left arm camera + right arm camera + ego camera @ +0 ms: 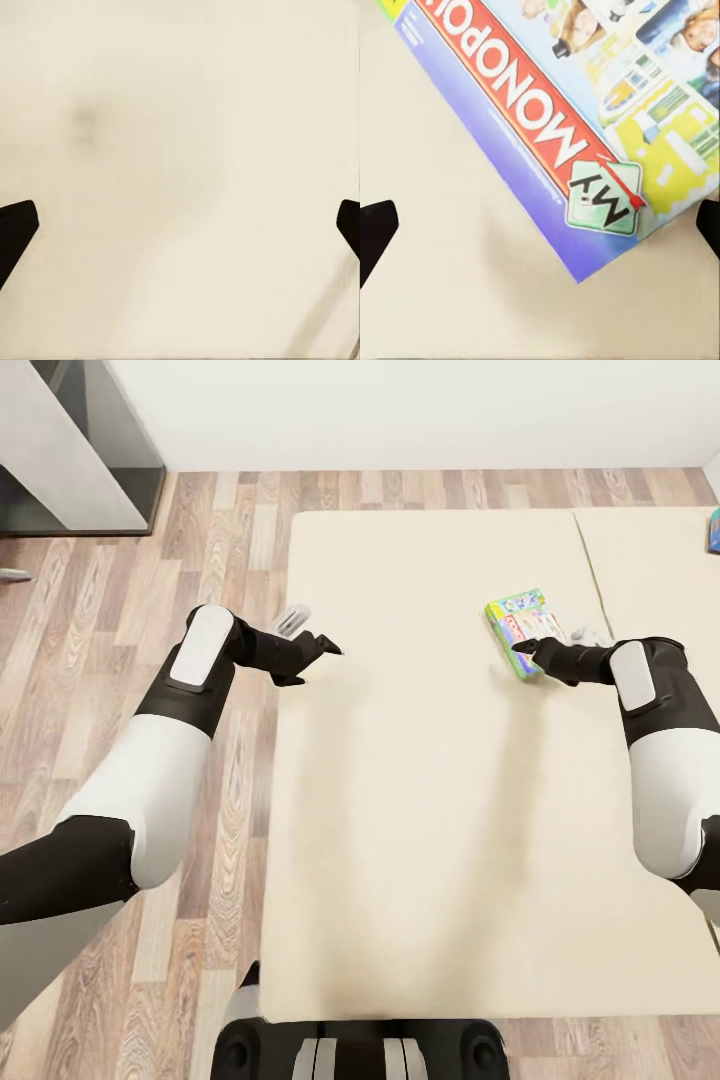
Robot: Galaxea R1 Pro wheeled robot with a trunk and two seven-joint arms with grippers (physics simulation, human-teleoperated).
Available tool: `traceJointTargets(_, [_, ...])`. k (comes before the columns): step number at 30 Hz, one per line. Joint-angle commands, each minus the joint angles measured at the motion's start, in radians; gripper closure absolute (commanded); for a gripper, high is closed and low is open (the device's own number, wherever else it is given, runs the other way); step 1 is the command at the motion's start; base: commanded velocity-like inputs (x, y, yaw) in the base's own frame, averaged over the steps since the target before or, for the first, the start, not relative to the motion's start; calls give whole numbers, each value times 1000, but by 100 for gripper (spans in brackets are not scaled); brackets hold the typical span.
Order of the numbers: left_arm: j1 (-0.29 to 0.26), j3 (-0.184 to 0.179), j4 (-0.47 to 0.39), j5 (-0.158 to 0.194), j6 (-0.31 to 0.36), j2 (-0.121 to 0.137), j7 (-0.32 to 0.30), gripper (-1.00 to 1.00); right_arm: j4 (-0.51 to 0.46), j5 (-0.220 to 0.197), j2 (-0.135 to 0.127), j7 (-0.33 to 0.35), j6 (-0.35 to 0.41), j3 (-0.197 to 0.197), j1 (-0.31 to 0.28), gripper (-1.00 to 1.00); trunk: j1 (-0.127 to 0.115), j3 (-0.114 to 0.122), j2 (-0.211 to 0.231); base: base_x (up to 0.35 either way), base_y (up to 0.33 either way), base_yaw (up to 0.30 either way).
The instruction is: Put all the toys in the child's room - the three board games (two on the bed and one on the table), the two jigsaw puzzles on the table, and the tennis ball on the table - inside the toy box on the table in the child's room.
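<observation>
Bed [420, 780]: cream, broad bare surface. Board game [525, 628]: flat near the bed's right seam, corner under right gripper [524, 648], spread wide above it. Left gripper [325, 647]: wide, at bed's left edge.

Board game [526, 626] on the bed [420, 780]: its near-right part sits under the right gripper [522, 647] in head view, so contact there can't be judged. In right wrist view the box [585, 112] is cut off by the frame edges, and just 1 corner is fully visible. Both right fingertips [375, 232] are clipped at the frame sides; same for the left gripper's fingertips [15, 232]. A 2nd boxed item [714, 530] at the head view's right edge is mostly cut off, too little to identify. Bed runs off the frame on the right. Grey object [14, 574] at the left edge: clipped, unidentifiable.
</observation>
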Motion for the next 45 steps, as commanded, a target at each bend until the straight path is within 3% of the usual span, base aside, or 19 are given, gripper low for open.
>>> traceJointTargets(1, [0,-4,-1,10,0,0,10,-100,-1,8,0,8,5,-4,-1,-100,0,0,0,0,205,0])
traceJointTargets(13, [0,-30,-1,10,0,0,9,-100,-1,8,0,8,5,-4,-1,-100,0,0,0,0,84,0])
traceJointTargets(45, [0,-36,-1,10,0,0,14,-100,-1,8,-1,8,5,-4,-2,-100,0,0,0,0,38,0])
